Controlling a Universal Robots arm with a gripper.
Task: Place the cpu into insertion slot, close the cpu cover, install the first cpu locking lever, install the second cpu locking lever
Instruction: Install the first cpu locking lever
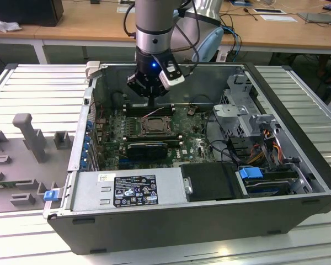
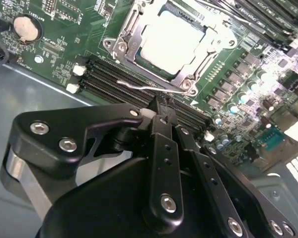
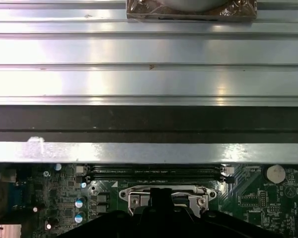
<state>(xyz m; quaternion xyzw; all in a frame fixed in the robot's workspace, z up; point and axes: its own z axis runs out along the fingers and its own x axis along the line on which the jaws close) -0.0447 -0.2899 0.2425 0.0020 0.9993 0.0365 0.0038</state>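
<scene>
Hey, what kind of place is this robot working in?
Probably a lab or workshop bench. An opened computer case lies on a ribbed metal table, wooden desks with cables stand behind it, and the gripper hangs over the motherboard.

Exterior view: high, angled down, well back from the open case (image 1: 209, 221), whole case and arm's lower end in shot, socket (image 1: 154, 126) mid-frame. Second wrist view: close behind the tool (image 2: 161, 106), looking past it down at the socket (image 2: 171, 44) and memory slots (image 2: 119, 79). First wrist view: close, facing across the socket (image 3: 164, 196) toward the case wall (image 3: 149, 124) and ribbed bench (image 3: 149, 49) beyond. All three share the socket.
</scene>
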